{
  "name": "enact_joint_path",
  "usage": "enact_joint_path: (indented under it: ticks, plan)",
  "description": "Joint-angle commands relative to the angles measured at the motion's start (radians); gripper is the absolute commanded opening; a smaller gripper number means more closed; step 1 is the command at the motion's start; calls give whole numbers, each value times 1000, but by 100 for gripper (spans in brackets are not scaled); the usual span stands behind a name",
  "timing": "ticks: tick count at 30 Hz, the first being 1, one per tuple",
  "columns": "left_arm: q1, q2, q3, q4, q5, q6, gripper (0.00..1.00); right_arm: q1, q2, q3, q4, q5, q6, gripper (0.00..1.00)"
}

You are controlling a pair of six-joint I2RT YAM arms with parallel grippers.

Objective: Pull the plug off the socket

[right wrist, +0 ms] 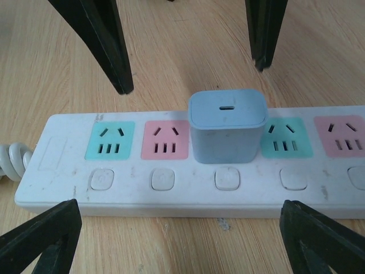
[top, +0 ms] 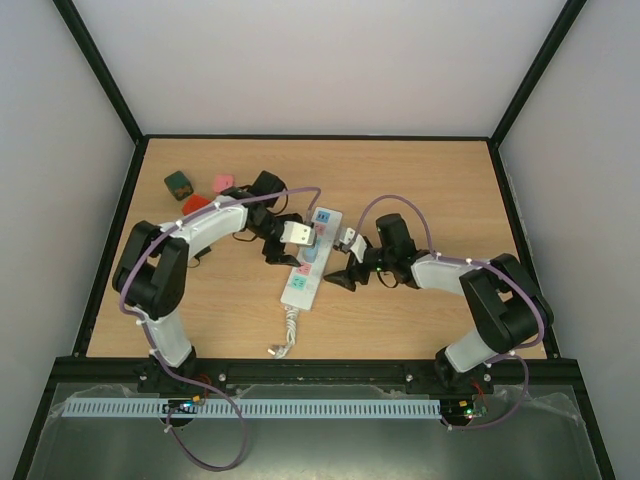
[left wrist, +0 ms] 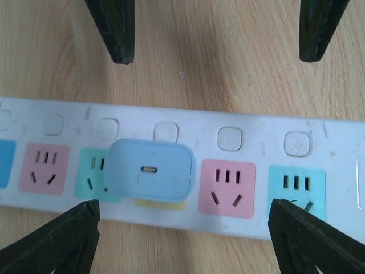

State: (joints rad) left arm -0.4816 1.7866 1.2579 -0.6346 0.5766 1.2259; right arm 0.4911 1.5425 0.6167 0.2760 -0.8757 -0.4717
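The left end effector (left wrist: 219,54) is spread wide and grips nothing. The power strip (left wrist: 256,128) lies crosswise beneath it on the tabletop (left wrist: 217,80). The pale blue charger plug (left wrist: 151,169) is seated in the strip, within the finger span and off-centre. The right end effector (right wrist: 191,77) is also spread wide and empty. The plug stands upright between its fingers, just short of the fingertips and clear of both. The strip's coiled white cord (right wrist: 11,160) lies outside that finger span, at the strip's end.
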Motion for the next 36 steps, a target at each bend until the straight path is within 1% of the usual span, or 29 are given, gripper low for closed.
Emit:
enact_joint_path:
  ticks: [1, 7, 11, 15, 16, 21, 24, 34, 36]
  plan:
    - [-26, 35, 29, 34, 10, 29, 82, 4, -34, -42, 128, -6, -12, 94]
    - [-47, 58, 17, 80, 1, 4, 77, 4, -18, -59, 218, 15, -24, 94]
    - [-57, 55, -1, 132, -11, -26, 73, 6, 22, -64, 291, 0, -17, 95]
    - [-61, 53, -29, 185, -27, -50, 72, 7, 64, -68, 358, -6, 6, 95]
    - [-60, 53, -33, 188, -27, -48, 72, 7, 72, -71, 373, -8, 9, 96]
    - [-63, 56, -40, 179, -14, -44, 62, 22, 106, -76, 446, 15, 36, 97]
    - [-62, 54, -47, 167, -11, -36, 58, 39, 134, -71, 481, 43, 54, 97]
    - [-63, 39, -76, 173, 15, -41, 52, 56, 262, -48, 615, 97, 104, 95]
    - [-63, 39, -77, 170, 19, -42, 51, 56, 288, -29, 615, 93, 119, 94]
